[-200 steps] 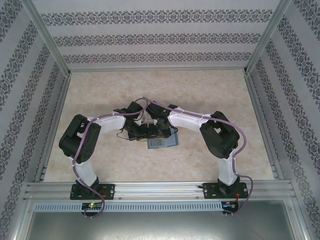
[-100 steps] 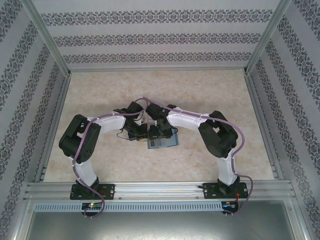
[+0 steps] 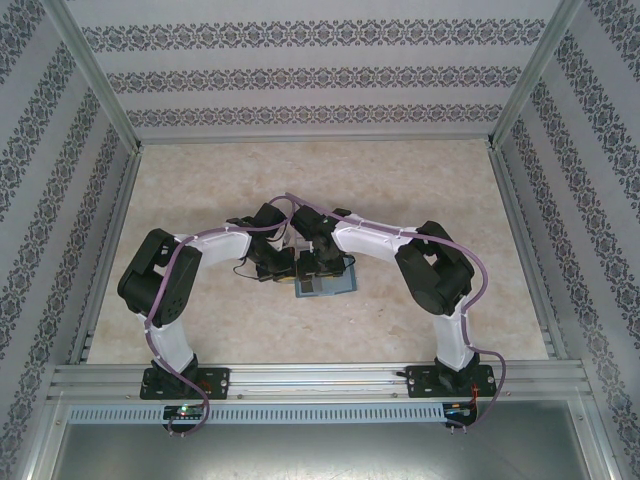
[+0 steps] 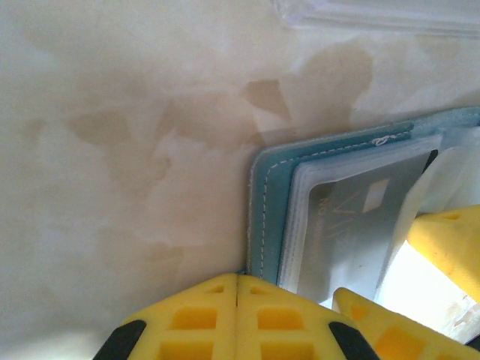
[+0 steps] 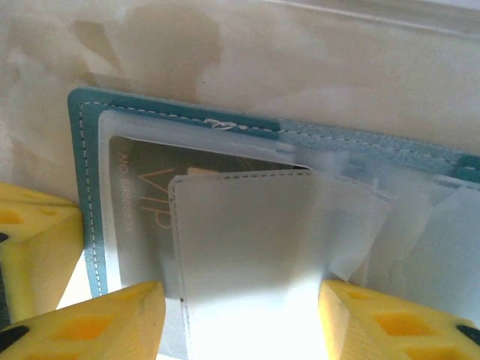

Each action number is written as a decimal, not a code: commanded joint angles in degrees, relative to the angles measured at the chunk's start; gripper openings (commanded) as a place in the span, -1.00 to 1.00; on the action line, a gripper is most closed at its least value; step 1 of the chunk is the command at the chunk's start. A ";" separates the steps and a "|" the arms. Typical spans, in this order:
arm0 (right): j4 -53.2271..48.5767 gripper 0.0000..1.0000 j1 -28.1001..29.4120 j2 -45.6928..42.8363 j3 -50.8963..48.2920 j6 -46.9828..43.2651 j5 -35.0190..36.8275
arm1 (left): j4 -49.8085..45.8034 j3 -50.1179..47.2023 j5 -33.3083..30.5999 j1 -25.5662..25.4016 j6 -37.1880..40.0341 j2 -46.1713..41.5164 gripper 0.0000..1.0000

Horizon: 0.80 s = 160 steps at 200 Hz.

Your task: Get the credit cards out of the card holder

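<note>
Near the arms, the left gripper (image 4: pixel 236 281) is squeezed closed at the corner of the blue wallet (image 4: pixel 266 202). The right gripper (image 5: pixel 240 300) is spread wide around a clear pocket (image 5: pixel 247 240). A grey card (image 5: pixel 142 187) sits inside the wallet, flat on the table (image 4: pixel 112 150).

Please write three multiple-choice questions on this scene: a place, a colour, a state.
1. Where does the card holder lie?
A) against the far wall
B) near the table's middle, where the arms meet
C) on an arm's base
2. The card holder's cover is:
A) red
B) black
C) teal
3. The right gripper is:
A) open
B) shut
C) shut on a card
Answers: B: the arms meet over it in the top view; C: its stitched border is teal; A: its fingers stand apart around a clear sleeve.
</note>
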 commanded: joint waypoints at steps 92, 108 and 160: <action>-3.07 -0.45 0.70 -1.10 0.20 -1.17 1.46 | -2.45 -0.89 -0.36 -0.91 0.84 0.45 -1.00; -3.53 -0.47 0.69 -1.83 0.29 -1.27 1.64 | -2.56 -0.78 -0.37 -0.92 0.91 0.47 -1.00; -6.13 -0.37 0.03 -3.94 0.73 -2.22 3.84 | -2.99 -0.44 -0.46 -0.88 1.02 0.56 -1.00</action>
